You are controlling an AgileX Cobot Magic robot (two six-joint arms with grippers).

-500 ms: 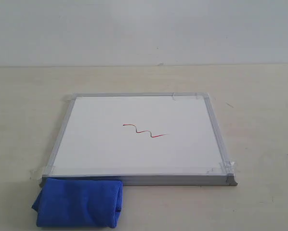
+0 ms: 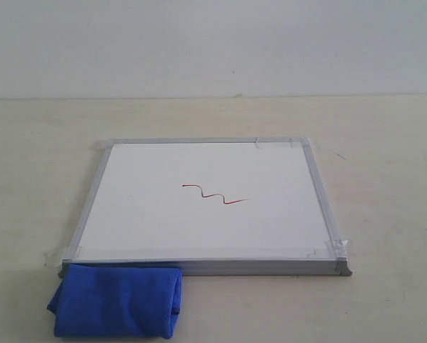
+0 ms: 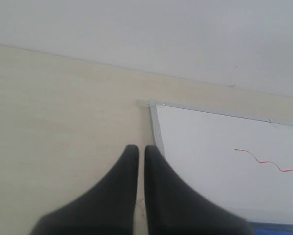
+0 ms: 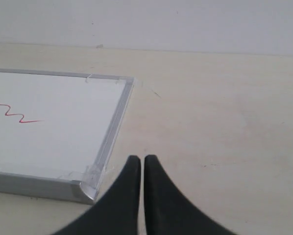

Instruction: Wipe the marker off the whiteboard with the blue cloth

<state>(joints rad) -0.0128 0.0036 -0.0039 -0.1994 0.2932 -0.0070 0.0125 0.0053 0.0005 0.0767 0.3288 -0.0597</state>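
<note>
Two clenched and empty: left tool (image 3: pixel 137 149) and right tool (image 4: pixel 138 159), poised off opposite sides of the whiteboard (image 2: pixel 149 214). Red marker (image 2: pixel 215 194) squiggle mid-board, untouched. Blue cloth (image 2: pixel 117 300) folded on the tabletop (image 2: pixel 385 128), right up against the near left corner, probably handiest for the left tool. Needs opening first.

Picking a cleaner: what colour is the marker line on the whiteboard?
The marker is red, a thin wavy line; clearest in the exterior view.

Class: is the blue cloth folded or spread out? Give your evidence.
Folded: the blue cloth lies as a thick bundle with a rolled edge.
</note>
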